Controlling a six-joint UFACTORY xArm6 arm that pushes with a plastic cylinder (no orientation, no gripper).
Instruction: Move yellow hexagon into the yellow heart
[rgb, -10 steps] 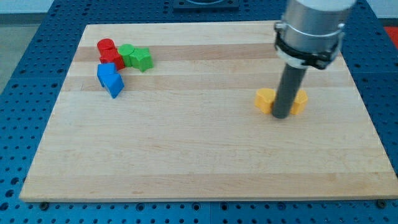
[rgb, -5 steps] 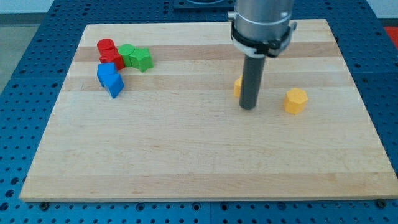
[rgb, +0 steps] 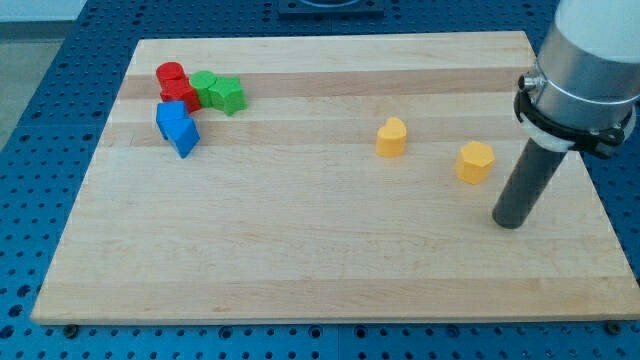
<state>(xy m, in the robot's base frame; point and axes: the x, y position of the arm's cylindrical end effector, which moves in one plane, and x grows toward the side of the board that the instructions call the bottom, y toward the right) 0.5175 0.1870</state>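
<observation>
One camera, high and angled down at the board

It faces the wooden board (rgb: 330, 260) from its near long edge, close enough that the board nearly fills the view; no second view exists.

Bright, even light, sharp focus, soft faint shadows, perhaps slight glare.
</observation>
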